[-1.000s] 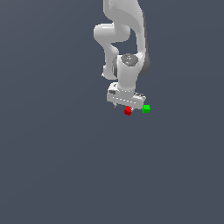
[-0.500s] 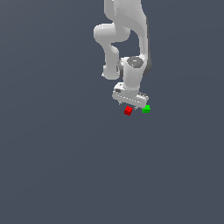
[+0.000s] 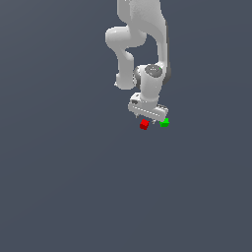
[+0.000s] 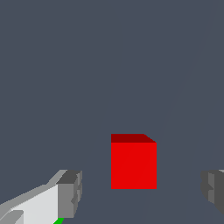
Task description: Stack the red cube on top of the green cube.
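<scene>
gripper (image 4: 140, 192) is spread wide open, red cube (image 4: 133, 164) sitting right between the fingers, not touching either one

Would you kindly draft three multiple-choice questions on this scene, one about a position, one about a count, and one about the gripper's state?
1. In the exterior view, where is the green cube relative to the red cube?
A. To its right
B. To its left
C. On top of it

2. How many cubes are visible?
A. One
B. Two
C. Four

3. How does the gripper stand?
A. Shut on the green cube
B. Shut on nothing
C. Open, fingers either side of the red cube

Answers:
1. A, green lies toward the exterior view's right.
2. B, one red and one green.
3. C, the wrist view shows gaps between both fingers and the cube.
</scene>
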`<state>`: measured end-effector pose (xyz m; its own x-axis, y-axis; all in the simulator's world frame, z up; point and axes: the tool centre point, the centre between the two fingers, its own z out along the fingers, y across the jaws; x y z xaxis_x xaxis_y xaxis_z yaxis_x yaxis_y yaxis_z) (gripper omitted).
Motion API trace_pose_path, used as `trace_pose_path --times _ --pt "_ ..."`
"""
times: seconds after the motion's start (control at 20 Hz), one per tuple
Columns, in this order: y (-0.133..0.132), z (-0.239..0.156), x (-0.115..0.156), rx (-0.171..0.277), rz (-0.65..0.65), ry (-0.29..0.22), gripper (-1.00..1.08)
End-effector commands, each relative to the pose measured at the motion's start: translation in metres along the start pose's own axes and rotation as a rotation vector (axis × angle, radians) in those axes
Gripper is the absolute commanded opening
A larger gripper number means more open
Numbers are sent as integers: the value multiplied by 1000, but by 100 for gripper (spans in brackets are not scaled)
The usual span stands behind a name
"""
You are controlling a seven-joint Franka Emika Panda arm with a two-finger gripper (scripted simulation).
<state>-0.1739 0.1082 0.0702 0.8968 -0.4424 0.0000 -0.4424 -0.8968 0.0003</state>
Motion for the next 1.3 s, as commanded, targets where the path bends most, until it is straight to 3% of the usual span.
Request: trace_pose_path --times 0.0,0.9,0.95,1.25 --pt "0 2 0 0 0 0 100" --pt "0 50 -1 0 3 0 100" --pt "0 50 -1 0 3 0 -100" --pt "0 50 -1 0 3 0 -100"
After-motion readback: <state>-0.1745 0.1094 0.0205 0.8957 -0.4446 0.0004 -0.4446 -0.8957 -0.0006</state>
